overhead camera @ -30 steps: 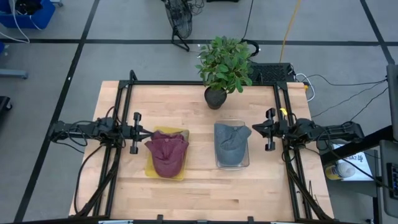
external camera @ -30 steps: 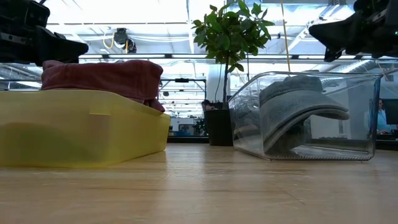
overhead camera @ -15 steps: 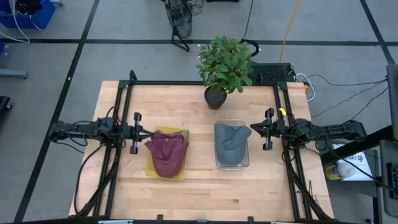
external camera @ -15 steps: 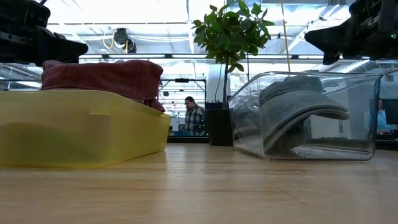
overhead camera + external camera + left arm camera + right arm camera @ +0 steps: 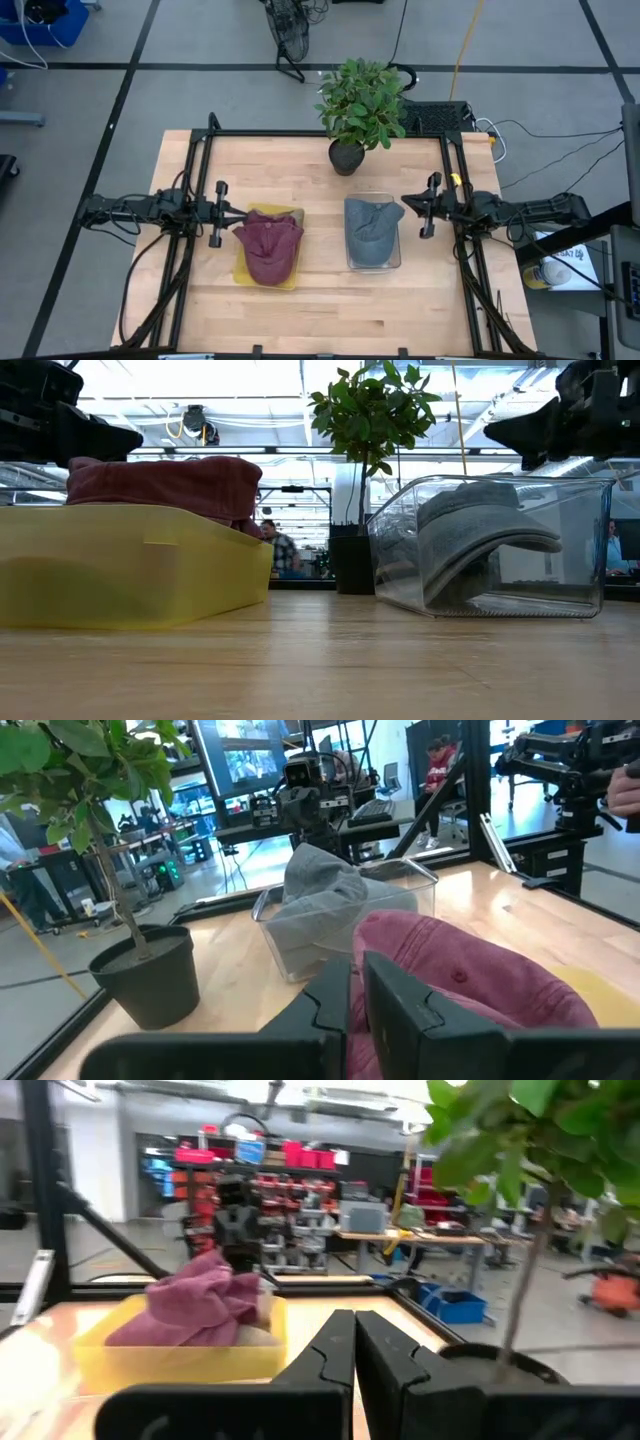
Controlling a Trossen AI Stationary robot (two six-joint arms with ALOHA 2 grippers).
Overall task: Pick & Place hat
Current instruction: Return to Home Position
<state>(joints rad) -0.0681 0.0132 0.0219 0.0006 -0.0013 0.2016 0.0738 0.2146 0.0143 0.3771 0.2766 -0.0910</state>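
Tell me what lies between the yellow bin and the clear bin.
Nothing: in the high view only bare tabletop separates the yellow bin and the clear bin.

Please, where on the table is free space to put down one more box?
The wide strip of table in front of the yellow bin and the clear bin is bare, and the back left area beside the plant pot too. The middle row is crowded: left gripper and right gripper flank the bins.

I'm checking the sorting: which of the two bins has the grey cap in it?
The clear bin holds the grey cap; the yellow bin, to its left in the high view, holds a dark red cap.
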